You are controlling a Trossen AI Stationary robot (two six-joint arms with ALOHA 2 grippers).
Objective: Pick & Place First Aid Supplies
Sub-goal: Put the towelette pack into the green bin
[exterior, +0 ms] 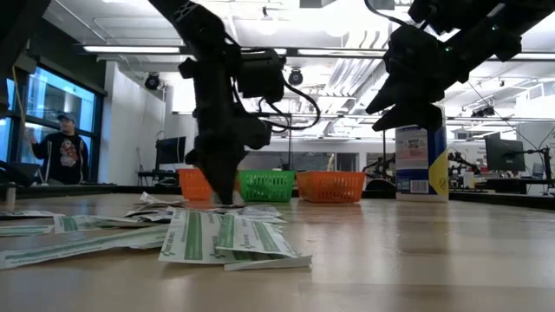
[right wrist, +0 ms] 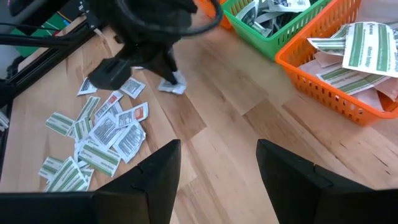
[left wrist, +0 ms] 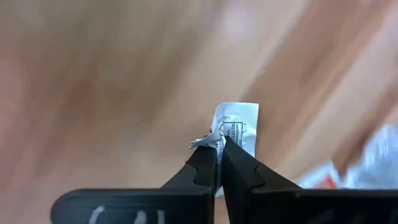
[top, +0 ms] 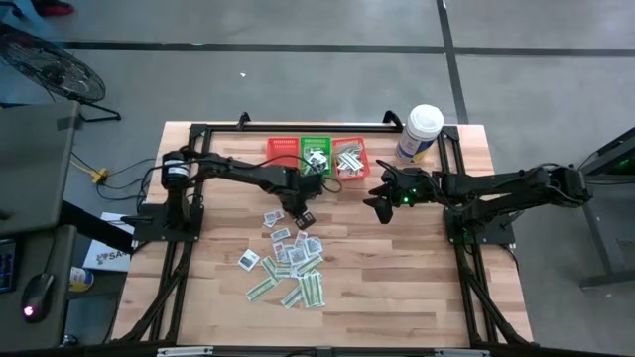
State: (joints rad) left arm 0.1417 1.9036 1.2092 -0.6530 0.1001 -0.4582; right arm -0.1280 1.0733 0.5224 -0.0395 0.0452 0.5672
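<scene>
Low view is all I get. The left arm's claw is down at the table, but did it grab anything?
Observer: Yes. The left gripper is shut on a white packet with dark print, pinched by its edge.
Operator: Where's the other claw?
Observer: The right gripper hangs open above bare table, off to the right of the packet pile, holding nothing.
Operator: What's in the baskets?
Observer: From above, the green basket holds white packets and the orange basket next to it holds green-striped ones. The red basket looks empty.
</scene>
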